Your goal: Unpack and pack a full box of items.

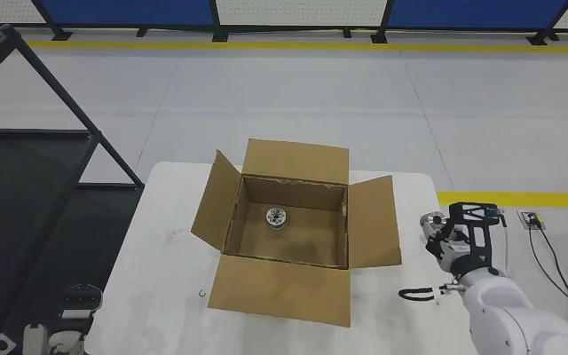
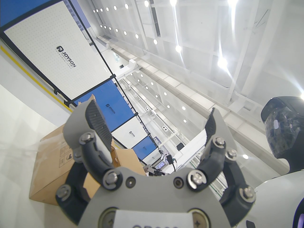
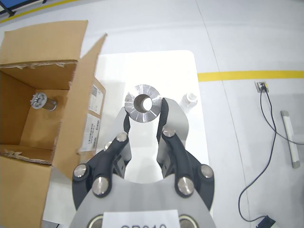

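At the near left the left gripper (image 2: 154,119) is parked beside the table with its fingers spread wide and nothing between them, pointing up toward the ceiling, so it plays no part at present. The box (image 1: 280,288) stands open in the middle of the table (image 3: 147,67), all four flaps folded out. One metal part (image 1: 277,216) stands on its floor toward the far wall, so the packing looks under way. To the right of the box, the right gripper (image 3: 144,108) is clamped on a metal ring (image 3: 140,117), with its pads pressing on opposite sides of the rim. The ring hangs clear of the table. The main risk lies in this grip: the ring is smooth, round and probably heavy, and the pads meet it along narrow lines, so it could twist or slip out during a quick move. Just right of the ring a small bottle (image 3: 188,100) stands near the table's right edge. A sideways swing of the gripper could knock the bottle to the floor. If the ring is released too far right, it could roll off that same edge. The box's right flap juts out close to the gripper and could catch a finger on any pass back toward the box, dragging the box.
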Robot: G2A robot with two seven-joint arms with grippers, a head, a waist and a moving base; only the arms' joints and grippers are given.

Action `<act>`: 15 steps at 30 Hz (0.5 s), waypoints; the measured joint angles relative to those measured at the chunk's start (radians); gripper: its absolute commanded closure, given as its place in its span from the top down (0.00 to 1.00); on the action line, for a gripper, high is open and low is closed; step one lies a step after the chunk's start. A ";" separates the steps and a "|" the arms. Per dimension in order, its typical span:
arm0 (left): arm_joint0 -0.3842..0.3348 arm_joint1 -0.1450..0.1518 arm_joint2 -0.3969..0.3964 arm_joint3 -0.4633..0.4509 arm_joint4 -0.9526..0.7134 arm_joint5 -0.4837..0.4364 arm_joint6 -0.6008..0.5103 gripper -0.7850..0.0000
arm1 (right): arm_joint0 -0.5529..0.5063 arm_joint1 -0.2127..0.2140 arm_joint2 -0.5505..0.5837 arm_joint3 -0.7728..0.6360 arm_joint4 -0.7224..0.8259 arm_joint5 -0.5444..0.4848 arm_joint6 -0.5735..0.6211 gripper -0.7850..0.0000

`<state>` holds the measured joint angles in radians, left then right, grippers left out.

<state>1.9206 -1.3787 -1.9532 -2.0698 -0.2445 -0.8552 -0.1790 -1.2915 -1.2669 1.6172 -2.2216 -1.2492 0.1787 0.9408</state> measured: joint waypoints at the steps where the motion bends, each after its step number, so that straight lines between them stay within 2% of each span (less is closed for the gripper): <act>1: 0.000 0.000 0.000 0.000 0.000 0.000 0.000 1.00 | 0.015 0.001 -0.016 -0.014 -0.005 -0.015 0.006 0.00; 8: 0.000 0.000 0.000 0.000 0.000 0.000 0.000 1.00 | 0.166 -0.001 -0.157 -0.011 -0.040 -0.091 0.074 0.00; 15: 0.000 0.000 0.000 0.000 0.000 0.000 0.000 1.00 | 0.402 -0.020 -0.351 0.151 -0.007 -0.139 0.149 0.00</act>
<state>1.9206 -1.3787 -1.9532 -2.0698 -0.2445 -0.8552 -0.1790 -0.8896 -1.2871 1.2660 -2.0710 -1.2561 0.0394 1.0894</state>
